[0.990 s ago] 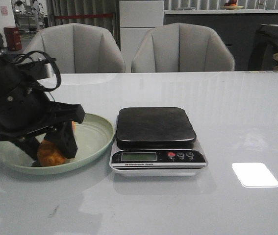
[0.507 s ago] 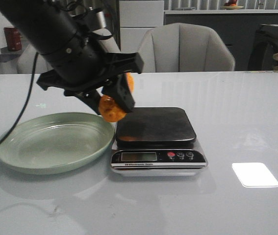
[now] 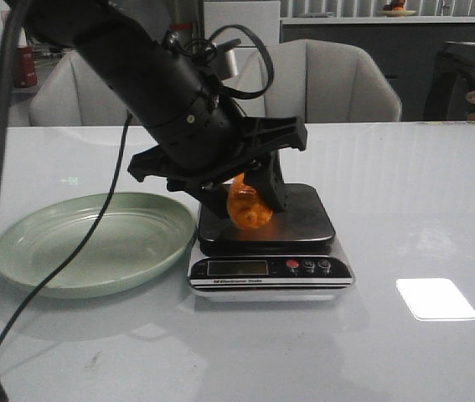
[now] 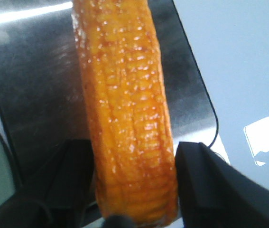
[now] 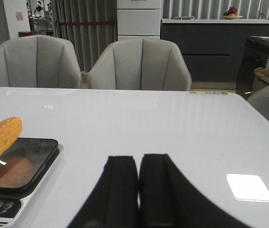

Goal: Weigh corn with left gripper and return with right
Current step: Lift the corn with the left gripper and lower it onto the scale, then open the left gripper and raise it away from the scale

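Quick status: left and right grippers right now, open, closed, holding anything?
Left gripper: opening around the orange-yellow corn cob, above the black scale platform.
Right gripper: closed, empty, above the white table.

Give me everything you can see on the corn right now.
The corn is a short orange-yellow cob with neat rows of glossy kernels. The left hand is opening around it, one black finger on each side near one end. It hangs tilted over the scale, its free end raised. Whether its low end touches the dark platform cannot be told.
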